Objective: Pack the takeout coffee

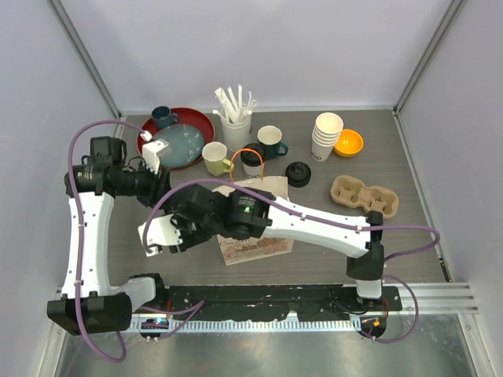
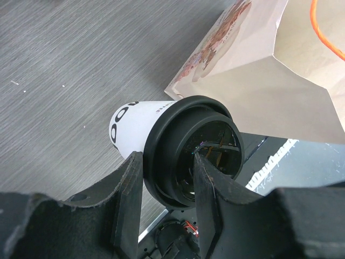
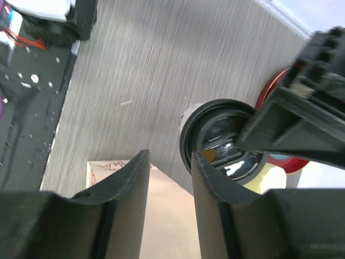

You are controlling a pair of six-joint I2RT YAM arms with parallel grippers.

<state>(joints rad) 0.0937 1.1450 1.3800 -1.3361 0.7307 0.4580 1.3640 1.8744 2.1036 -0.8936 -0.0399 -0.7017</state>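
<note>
A cream-white takeout coffee cup (image 2: 135, 121) with a black lid hangs tilted above the table. My left gripper (image 2: 167, 162) is shut on its lid rim, with the lid facing the camera. In the right wrist view the same cup (image 3: 221, 135) shows in front of the red plate, just beyond my right fingertip. My right gripper (image 3: 170, 162) is open and holds nothing, its fingers over the near-left corner of the brown paper bag (image 3: 167, 216). That bag (image 1: 263, 239) lies mid-table under the right arm. A second lidded cup (image 1: 252, 163) stands at the bag's far end, by the orange handle.
A cardboard cup carrier (image 1: 365, 196) lies at the right, with a loose black lid (image 1: 299, 173) beside it. At the back are a stack of lidless paper cups (image 1: 326, 135), an orange bowl (image 1: 348, 142), a green mug (image 1: 271, 141), a yellow mug (image 1: 214, 157) and a stick holder (image 1: 234, 122). A red plate (image 1: 200, 126) carries a blue mug (image 1: 163, 116).
</note>
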